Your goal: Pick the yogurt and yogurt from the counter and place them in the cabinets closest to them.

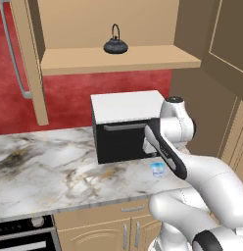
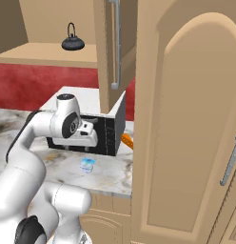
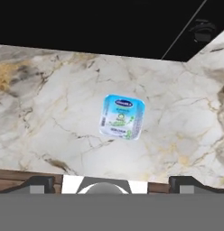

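One yogurt (image 1: 158, 169) (image 2: 87, 165), a tiny cup with a pale blue and white label, stands on the marble counter (image 1: 55, 166) (image 3: 46, 122) just in front of the black toaster oven. In the hand view the yogurt (image 3: 122, 116) lies almost centred, seen from above. My gripper (image 3: 114, 182) (image 2: 78, 147) hangs open over it, pointing down, well clear of the lid with nothing between its fingers. The other yogurt is out of view. The tan wall cabinet (image 1: 118, 59) (image 2: 44, 55) above the counter stands open, its shelf bare apart from a kettle.
A black kettle (image 1: 115, 46) (image 2: 72, 43) sits on the cabinet shelf. The toaster oven (image 1: 126, 125) (image 2: 108, 131) is close behind the cup. Open cabinet doors (image 1: 30, 63) (image 2: 113, 47) hang at either side. An orange object (image 2: 127, 140) lies right of the oven. A stove (image 1: 25, 235) is lower left.
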